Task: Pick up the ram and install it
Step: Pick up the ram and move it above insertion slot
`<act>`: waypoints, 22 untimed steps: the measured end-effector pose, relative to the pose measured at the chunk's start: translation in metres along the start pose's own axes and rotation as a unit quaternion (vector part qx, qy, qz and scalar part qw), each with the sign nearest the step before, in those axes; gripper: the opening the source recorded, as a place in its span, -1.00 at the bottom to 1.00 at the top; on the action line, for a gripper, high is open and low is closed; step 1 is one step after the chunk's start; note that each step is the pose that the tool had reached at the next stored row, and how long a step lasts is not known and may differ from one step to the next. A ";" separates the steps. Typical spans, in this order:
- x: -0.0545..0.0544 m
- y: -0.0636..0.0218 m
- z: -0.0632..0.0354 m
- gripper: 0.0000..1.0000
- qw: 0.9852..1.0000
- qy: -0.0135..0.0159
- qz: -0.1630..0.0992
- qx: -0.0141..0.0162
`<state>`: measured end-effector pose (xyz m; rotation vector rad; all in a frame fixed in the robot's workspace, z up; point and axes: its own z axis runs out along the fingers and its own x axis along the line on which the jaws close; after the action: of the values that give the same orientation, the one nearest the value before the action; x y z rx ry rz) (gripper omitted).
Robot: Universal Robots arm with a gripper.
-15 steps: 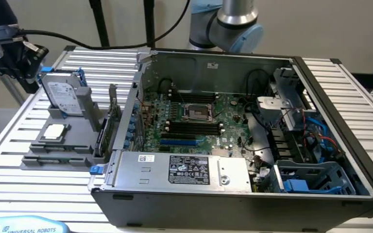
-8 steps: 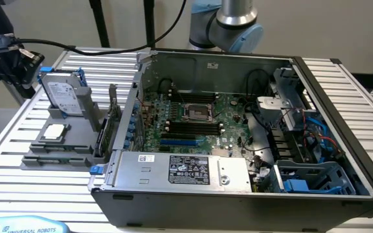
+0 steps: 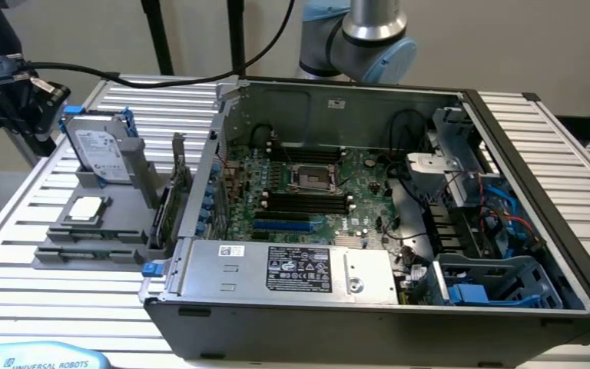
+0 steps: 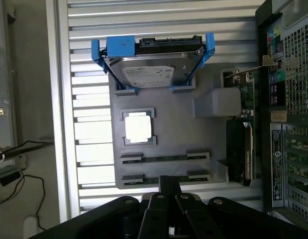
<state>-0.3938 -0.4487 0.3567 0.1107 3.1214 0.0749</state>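
Observation:
Two ram sticks stand on their long edges in end clips on a grey fixture [image 4: 166, 129]. The nearer ram [image 4: 163, 178] sits just past my fingertips, and the second ram [image 4: 163, 158] is one row beyond. In the exterior view the rams [image 3: 85, 234] rest on the fixture at that view's left, beside the open computer case [image 3: 377, 200]. My gripper [image 4: 169, 181] hangs high above the fixture. Its black fingers are shut together with nothing between them. The motherboard's black memory slots [image 3: 300, 204] lie inside the case.
On the same fixture a hard drive in a blue bracket [image 4: 151, 62] stands upright, a CPU [image 4: 138, 128] lies in its tray, and a green expansion card [image 4: 242, 129] stands by the case wall. Black cabled hardware [image 3: 8, 84] sits at the exterior view's left edge.

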 end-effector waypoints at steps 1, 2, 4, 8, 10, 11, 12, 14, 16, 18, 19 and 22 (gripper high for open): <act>0.000 0.0000 0.0000 -0.79 1.000 0.000 0.000 0.000; 0.000 0.0000 0.0000 -0.79 1.000 0.000 0.000 0.000; 0.000 0.0000 0.0000 -0.79 1.000 0.000 0.000 0.000; 0.000 0.0000 0.0000 -0.79 1.000 0.000 -0.004 0.000; 0.000 0.0000 0.0003 -0.79 1.000 0.001 -0.022 0.000; 0.000 0.0000 0.0004 -0.79 1.000 0.001 -0.031 0.000; 0.000 0.0000 0.0006 -0.79 0.999 0.002 -0.040 -0.001; 0.000 0.0000 0.0008 -0.79 0.998 0.003 -0.058 -0.001; 0.000 -0.0001 0.0010 -0.79 0.997 0.004 -0.076 -0.001; 0.000 -0.0001 0.0013 -0.79 0.996 0.005 -0.095 -0.001; 0.000 -0.0001 0.0014 -0.79 0.995 0.005 -0.103 -0.002; 0.000 -0.0001 0.0017 -0.79 0.991 0.006 -0.130 -0.002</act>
<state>-0.3938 -0.4487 0.3549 -0.2988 3.1154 0.0779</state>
